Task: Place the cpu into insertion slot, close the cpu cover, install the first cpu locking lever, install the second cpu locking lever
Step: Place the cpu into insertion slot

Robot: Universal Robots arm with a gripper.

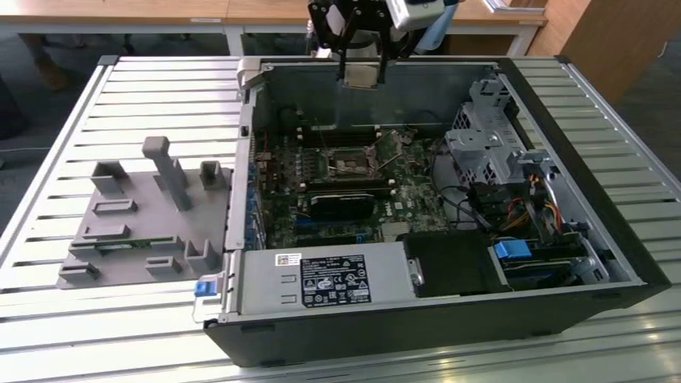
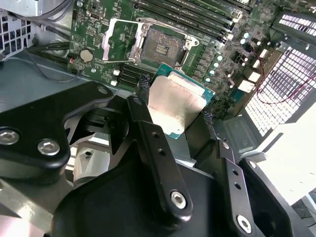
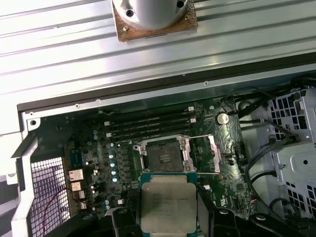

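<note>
In the exterior view, a grey plastic holder [image 1: 149, 215] lay on the slatted table [image 1: 64, 319] at the left of the frame. The open computer case [image 1: 596, 263] sat in the middle and right. My gripper [image 1: 360, 78] hung at the upper middle of the frame, over the far wall of the case. Below it, near the middle of the frame, was the green motherboard [image 1: 282, 219] with the insertion slot [image 1: 349, 163] on it. A metal drive cage [image 1: 484, 148] was at the right.

In both wrist views my gripper was closed on the cpu [image 2: 175, 106] [image 3: 168, 200]. One black finger [image 2: 148, 133] pressed each side of the chip, so it sat flat between them with its silvery top showing. The chip was in the air and well apart from the board.

The insertion slot [image 2: 160, 47] [image 3: 162, 157] was bare, with its dark middle open. The cpu cover [image 2: 116, 39] [image 3: 212, 155] was swung away and lay just beside the slot, not over it.

So I judged the job had only just begun. I had the chip in my grip, but it was not in the slot yet. The cover was not shut yet. Both lever steps were left to do as well.
</note>
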